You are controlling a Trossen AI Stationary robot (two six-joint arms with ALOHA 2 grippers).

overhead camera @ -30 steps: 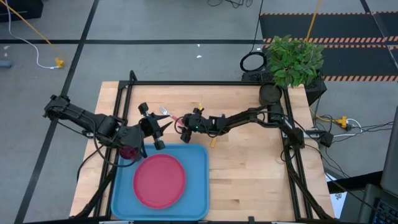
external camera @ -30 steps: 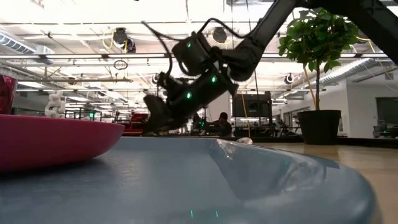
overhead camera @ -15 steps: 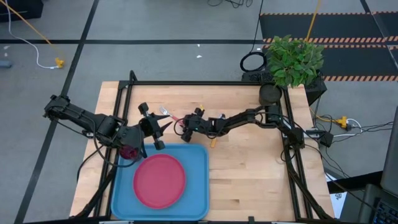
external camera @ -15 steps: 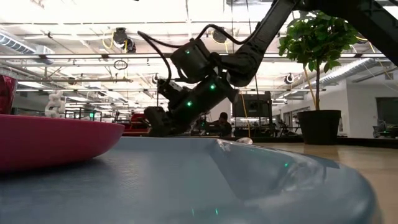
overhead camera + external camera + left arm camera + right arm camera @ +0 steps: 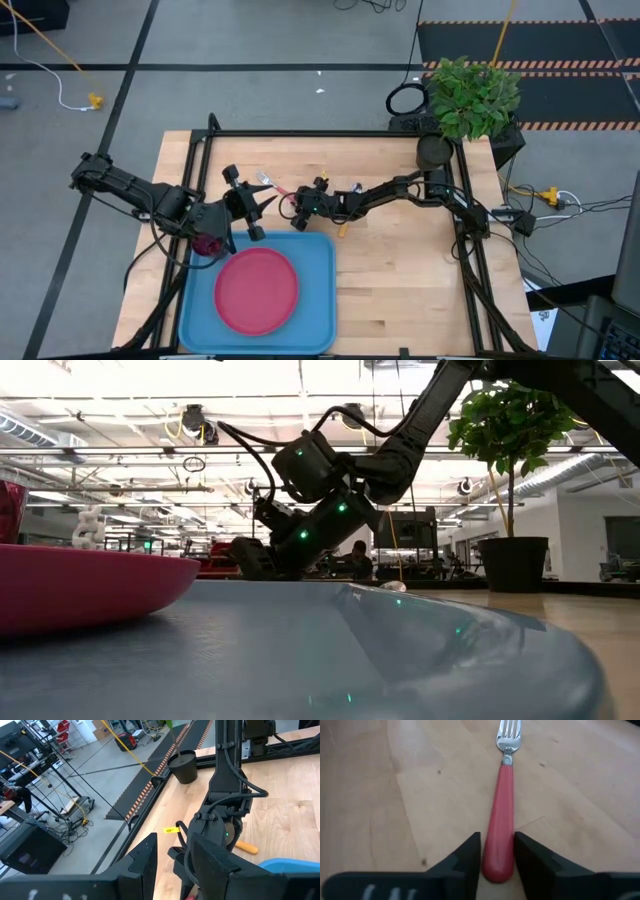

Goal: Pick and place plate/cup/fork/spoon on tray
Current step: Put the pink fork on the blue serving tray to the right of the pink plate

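The fork [image 5: 502, 805] lies flat on the wooden table beyond the tray's far edge, tines pointing away from my right gripper; it also shows in the high view [image 5: 272, 187]. My right gripper [image 5: 497, 862] [image 5: 298, 208] is low over the table, shut on the fork's handle end. My left gripper [image 5: 248, 205] [image 5: 172, 865] is open and empty above the table just beyond the middle of the tray's far edge. The pink-red plate [image 5: 257, 290] lies on the light blue tray [image 5: 320, 300]. The dark red cup [image 5: 207, 243] sits at the tray's far left corner under my left arm. The spoon's orange handle [image 5: 341, 228] lies under my right arm. My right gripper has the free end of the fork's red-pink handle [image 5: 496, 870] between its two fingers [image 5: 470, 855], one on each long side. The fingers come in low from the table's right side and lie along the fork. The fork lies flat on the table.
A black pot [image 5: 435, 150] with a green plant [image 5: 475, 95] stands at the table's far right corner. A black frame [image 5: 300, 133] runs along the table's edges. Bare wood lies to the tray's right [image 5: 400, 280].
My right gripper has gone down toward the table and a little toward its left edge, over the fork's handle. The fork, plate, cup and tray have stayed where they were.
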